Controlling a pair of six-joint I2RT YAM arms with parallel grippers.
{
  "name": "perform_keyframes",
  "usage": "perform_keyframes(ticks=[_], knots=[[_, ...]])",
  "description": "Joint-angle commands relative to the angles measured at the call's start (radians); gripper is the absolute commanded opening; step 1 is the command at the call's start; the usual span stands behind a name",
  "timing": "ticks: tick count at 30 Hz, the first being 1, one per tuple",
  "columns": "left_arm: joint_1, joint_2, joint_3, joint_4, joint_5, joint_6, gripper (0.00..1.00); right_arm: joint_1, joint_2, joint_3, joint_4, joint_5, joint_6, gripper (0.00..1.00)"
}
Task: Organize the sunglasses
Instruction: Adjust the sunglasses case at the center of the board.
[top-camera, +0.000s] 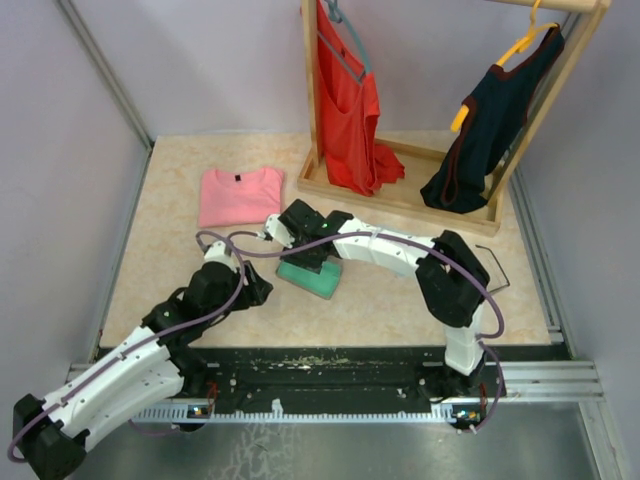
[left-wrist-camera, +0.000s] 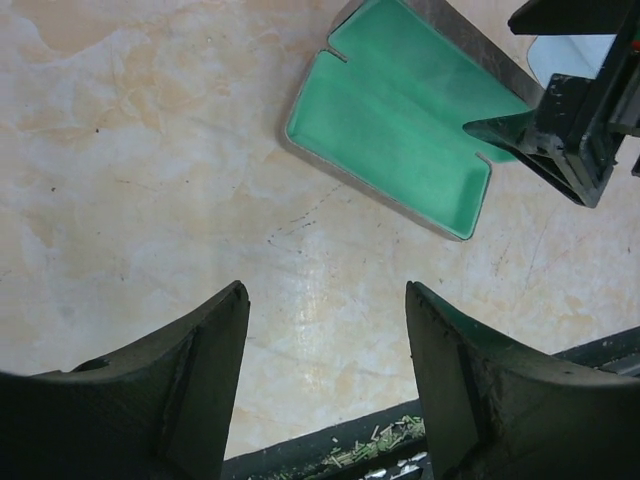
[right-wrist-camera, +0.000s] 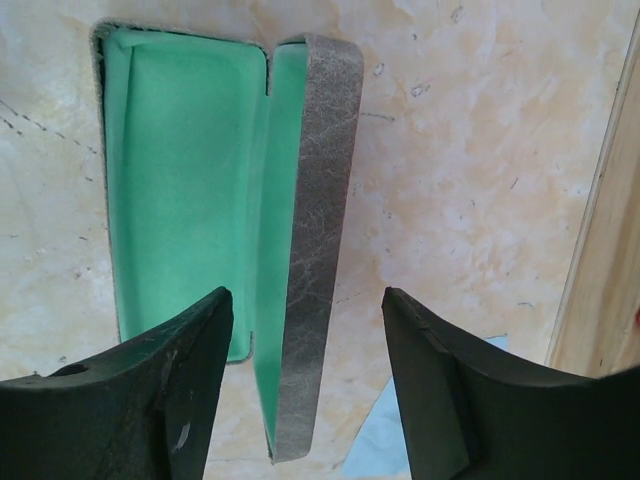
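The grey case lies open on the table, green lining up, in the top view (top-camera: 312, 277), the left wrist view (left-wrist-camera: 400, 120) and the right wrist view (right-wrist-camera: 180, 190). It holds nothing that I can see. Its lid (right-wrist-camera: 318, 200) stands on edge between my right fingers. My right gripper (right-wrist-camera: 305, 295) is open and hovers over the case (top-camera: 315, 255); it also shows in the left wrist view (left-wrist-camera: 560, 130). My left gripper (left-wrist-camera: 328, 295) is open and empty over bare table just left of the case (top-camera: 262, 290). A thin dark wire shape (top-camera: 498, 262), perhaps the sunglasses, lies by my right arm's elbow.
A light blue cloth (right-wrist-camera: 395, 440) lies beside the case. A folded pink shirt (top-camera: 240, 193) lies at the back left. A wooden clothes rack (top-camera: 400, 195) holds a red top (top-camera: 345, 100) and a dark top (top-camera: 490, 125) at the back.
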Motion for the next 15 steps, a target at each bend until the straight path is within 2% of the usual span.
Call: perform_keyframes(ticks=[1,4,8,12,15], knots=[[0.002,-0.008,0.009,-0.018,-0.041,-0.002,0.71,0.005,-0.108,0.060,0.057,-0.058,0.028,0.62],[0.002,0.007,0.018,-0.010,-0.064,0.010,0.72,0.004,-0.174,0.035,0.100,-0.053,0.106,0.63],[0.003,0.050,0.030,0.034,-0.075,0.024,0.73,0.005,-0.291,-0.059,0.177,0.059,0.254,0.62],[0.007,0.109,0.021,0.132,-0.103,0.024,0.73,0.005,-0.410,-0.194,0.213,0.200,0.479,0.60],[0.034,0.154,0.002,0.226,-0.126,0.032,0.71,0.007,-0.535,-0.312,0.192,0.272,0.732,0.58]])
